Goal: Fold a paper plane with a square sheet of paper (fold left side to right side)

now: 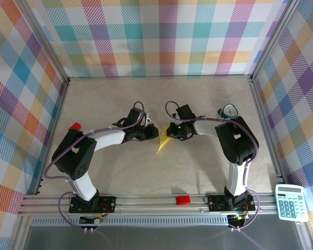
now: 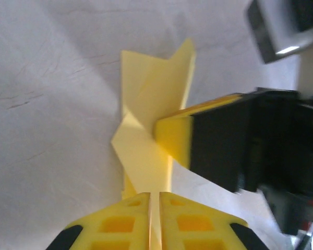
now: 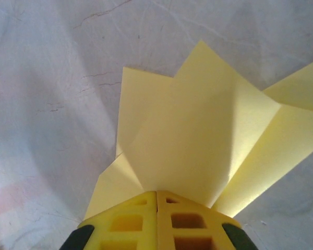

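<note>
Left wrist | left end effector (image 2: 155,199) empty, right end effector (image 3: 157,198) clamps creased, perhaps half-folded paper (image 2: 151,88)

The top camera looks steeply down from the near edge over the whole pale marbled tabletop (image 1: 146,99) — both wrist cameras look from close up at the creased thin yellow paper sheet (image 3: 198,135) it also sees.

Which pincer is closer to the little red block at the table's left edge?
Left. The left pincer is mid-table, right of the red block; the right pincer lies just beyond, farther off.
</note>
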`<action>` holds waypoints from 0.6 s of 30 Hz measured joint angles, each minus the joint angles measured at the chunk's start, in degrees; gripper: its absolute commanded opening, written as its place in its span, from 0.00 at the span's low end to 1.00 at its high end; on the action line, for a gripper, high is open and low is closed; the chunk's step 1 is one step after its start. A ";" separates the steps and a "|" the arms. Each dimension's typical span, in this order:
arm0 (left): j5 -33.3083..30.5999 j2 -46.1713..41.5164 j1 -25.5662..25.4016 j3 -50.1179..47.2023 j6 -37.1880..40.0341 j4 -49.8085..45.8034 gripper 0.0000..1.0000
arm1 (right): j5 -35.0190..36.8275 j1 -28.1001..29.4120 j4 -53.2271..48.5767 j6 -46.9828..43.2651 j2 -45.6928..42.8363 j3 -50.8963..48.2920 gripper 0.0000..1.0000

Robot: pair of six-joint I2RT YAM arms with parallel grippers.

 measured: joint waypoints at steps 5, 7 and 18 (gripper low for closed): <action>3.54 -1.70 -1.29 1.25 0.63 -1.14 0.02 | -0.17 0.00 0.02 0.00 0.00 0.00 0.03; 5.07 -1.53 -2.49 1.25 0.66 -1.55 0.01 | -0.24 0.00 0.00 -0.04 0.00 0.00 0.02; 7.82 4.79 -4.52 3.19 1.33 -4.76 0.00 | -0.35 0.00 -0.11 -0.22 0.00 0.07 0.02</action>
